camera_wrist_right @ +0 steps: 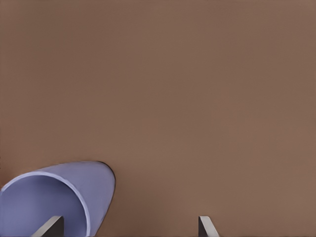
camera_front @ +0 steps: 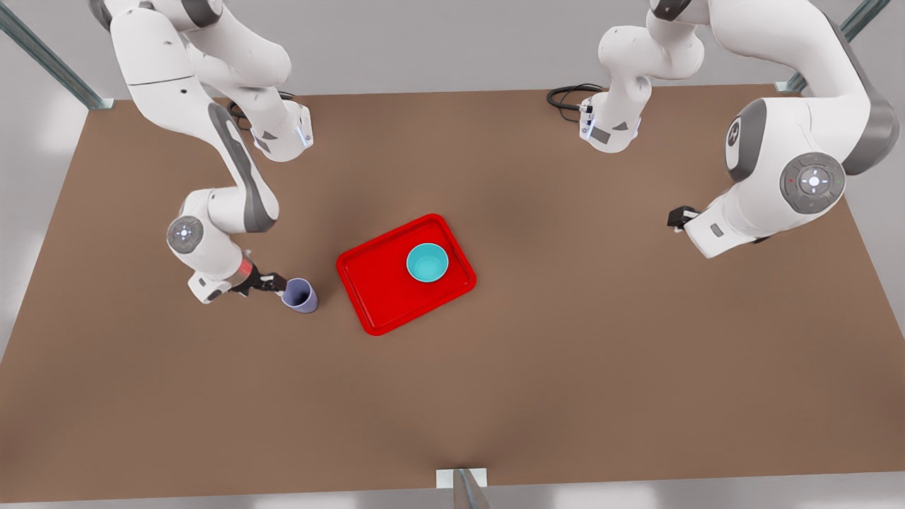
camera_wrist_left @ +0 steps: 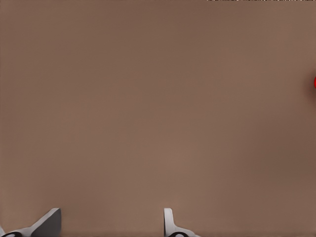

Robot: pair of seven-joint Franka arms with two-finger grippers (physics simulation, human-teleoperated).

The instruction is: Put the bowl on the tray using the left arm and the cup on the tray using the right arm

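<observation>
- Front view: the bowl (camera_front: 427, 262) sits inside the red tray (camera_front: 375, 297), so that half looks done. The cup (camera_front: 300, 295) stands on the table (camera_front: 212, 396), just off the tray toward the front view's left. The right gripper (camera_front: 277, 284) is right at the cup's rim, one finger seemingly inside, not yet closed on it. The left gripper (camera_front: 677, 218) waits well off at the front view's right, over bare table.
- Left wrist view: the left gripper's (camera_wrist_left: 111, 222) fingertips (camera_wrist_left: 49, 219) stand wide apart with nothing between them, and a red sliver of tray shows at the edge.
- Right wrist view: the cup (camera_wrist_right: 59, 195) lies close in, one fingertip (camera_wrist_right: 49, 227) of the right gripper (camera_wrist_right: 129, 227) inside its mouth, the other well apart outside. The jaws are spread; I judge the next move is to close on the wall, lift and carry it to the tray.
</observation>
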